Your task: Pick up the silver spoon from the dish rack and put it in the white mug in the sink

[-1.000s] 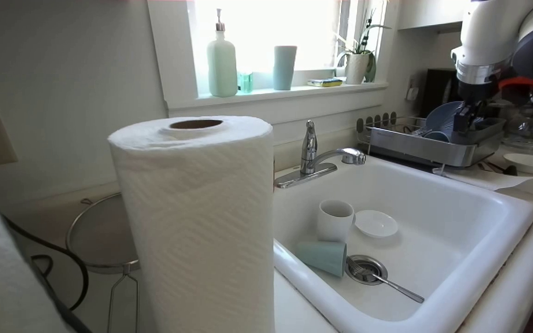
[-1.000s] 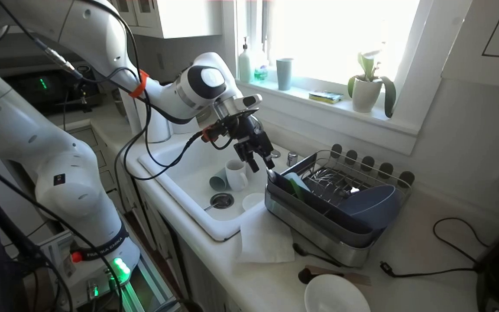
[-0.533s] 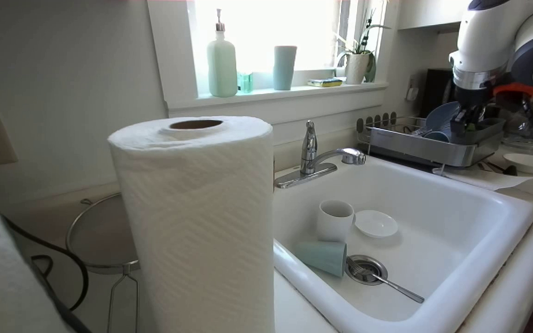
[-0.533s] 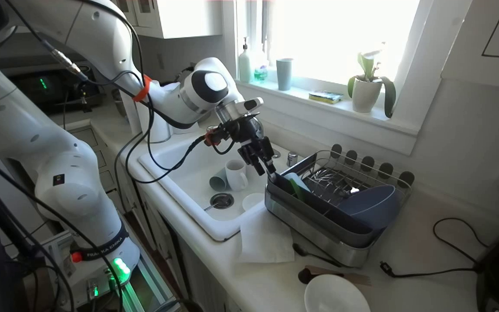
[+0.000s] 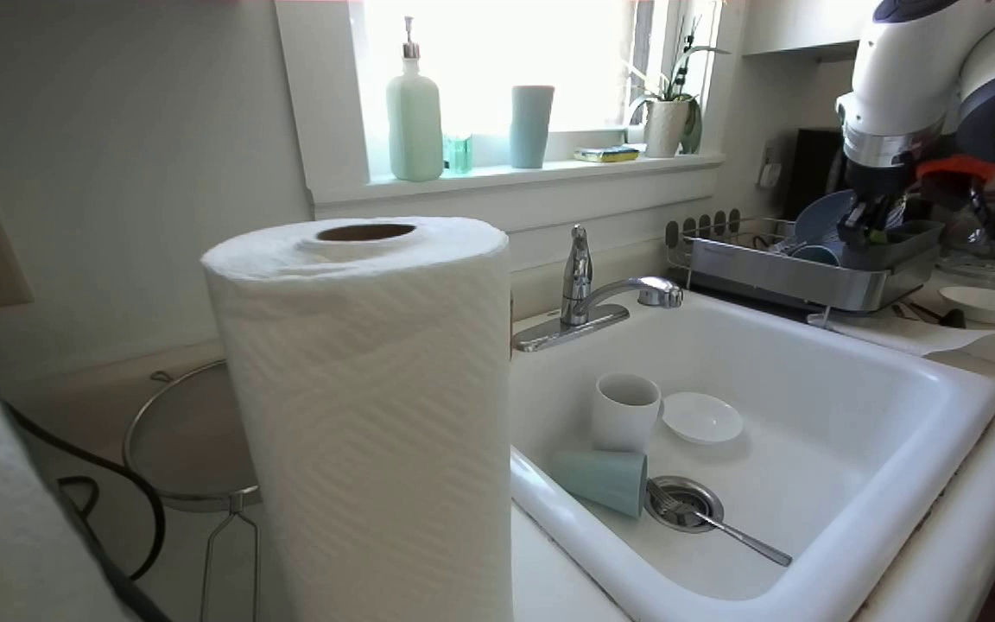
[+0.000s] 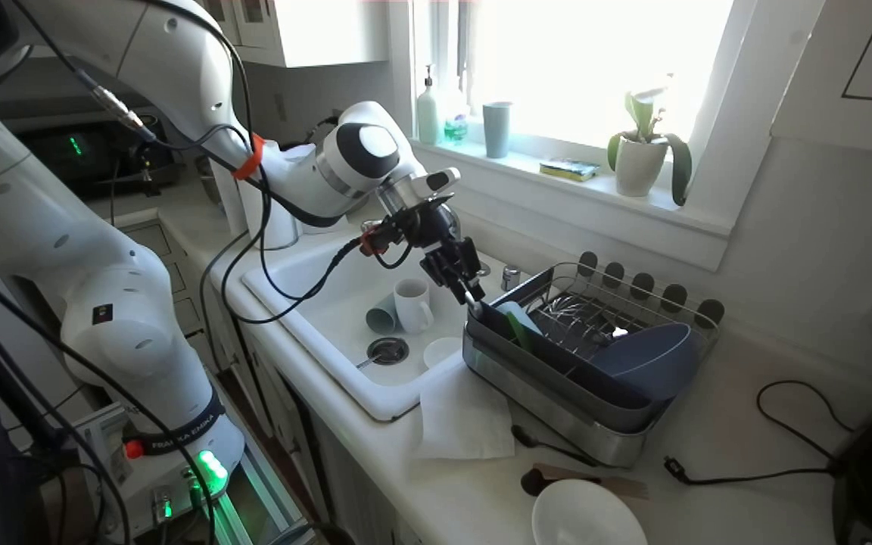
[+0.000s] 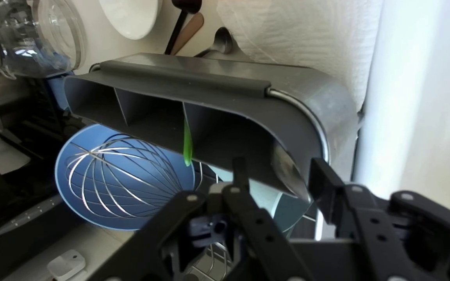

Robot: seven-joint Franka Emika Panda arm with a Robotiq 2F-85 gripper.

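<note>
The silver spoon (image 7: 287, 169) stands bowl-up at the end of the grey caddy (image 7: 225, 97) on the dish rack (image 6: 542, 397); its handle is hidden. In the wrist view my gripper (image 7: 279, 168) is open, fingers on either side of the spoon bowl. The bowl is nearer the right-hand finger; I cannot tell if they touch. The gripper also shows over the rack's sink-side end in both exterior views (image 5: 862, 235) (image 6: 471, 292). The white mug (image 5: 618, 423) stands upright in the sink (image 5: 886, 553); it also shows in an exterior view (image 6: 412, 309).
A pale green cup (image 5: 605, 479) lies against the mug. A white dish (image 5: 703, 418) and a fork (image 5: 744, 540) over the drain are in the sink. The faucet (image 5: 579, 276) stands behind it. A green utensil (image 7: 187, 146), whisk (image 7: 123, 175) and blue bowl (image 7: 92, 212) are at the rack.
My gripper has moved down and slightly toward the rack, to the spoon. Its fingers look closer together than a second ago. The things in the sink have not moved.
</note>
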